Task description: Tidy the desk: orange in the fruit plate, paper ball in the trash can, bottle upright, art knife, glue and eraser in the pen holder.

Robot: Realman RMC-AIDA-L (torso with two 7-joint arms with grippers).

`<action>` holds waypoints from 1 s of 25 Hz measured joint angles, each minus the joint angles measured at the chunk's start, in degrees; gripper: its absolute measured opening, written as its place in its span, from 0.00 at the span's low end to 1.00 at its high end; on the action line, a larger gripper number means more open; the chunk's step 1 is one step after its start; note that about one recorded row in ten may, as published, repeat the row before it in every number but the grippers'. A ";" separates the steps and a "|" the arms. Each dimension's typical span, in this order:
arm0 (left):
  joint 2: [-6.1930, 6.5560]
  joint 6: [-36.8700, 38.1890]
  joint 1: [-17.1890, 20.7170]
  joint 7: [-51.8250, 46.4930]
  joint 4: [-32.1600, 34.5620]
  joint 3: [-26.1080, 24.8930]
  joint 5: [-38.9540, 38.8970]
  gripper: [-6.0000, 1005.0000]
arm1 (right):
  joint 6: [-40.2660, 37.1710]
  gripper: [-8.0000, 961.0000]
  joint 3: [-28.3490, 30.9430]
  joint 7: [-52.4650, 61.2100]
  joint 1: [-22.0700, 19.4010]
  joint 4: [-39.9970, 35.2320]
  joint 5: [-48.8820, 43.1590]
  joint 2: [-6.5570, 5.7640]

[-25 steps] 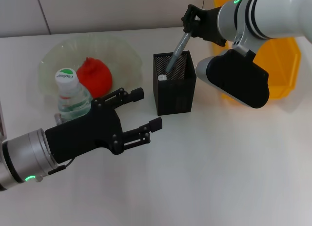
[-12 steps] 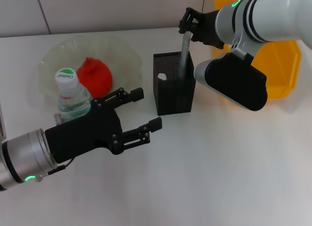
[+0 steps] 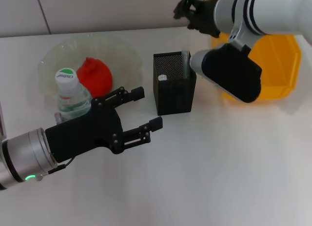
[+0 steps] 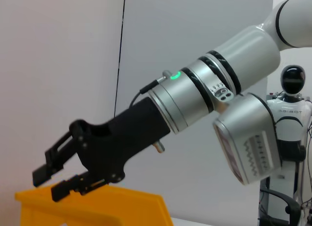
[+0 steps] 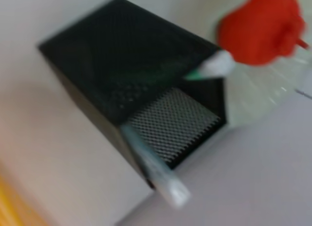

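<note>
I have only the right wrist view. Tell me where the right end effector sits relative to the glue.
Observer: In the head view, the right end effector hangs open above and behind the pen holder. It is clear of the glue, which stands inside the holder against a wall.
Operator: Now report the left arm.
Observer: The left end effector hovers open and empty, just in front of the bottle, which stands upright with its cap up.
</note>
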 joint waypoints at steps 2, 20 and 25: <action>0.00 0.00 -0.04 0.00 0.00 0.00 0.00 0.79 | 2.32 0.37 0.44 1.51 -0.28 -0.30 0.05 0.01; 0.10 0.61 -0.56 0.02 0.86 -0.10 -0.10 0.79 | 35.19 0.42 1.54 36.76 -6.98 -1.64 0.72 0.09; 0.15 0.64 -0.67 0.86 0.86 -0.59 -0.27 0.79 | 39.56 0.43 1.85 48.42 -9.01 -1.49 6.59 -0.10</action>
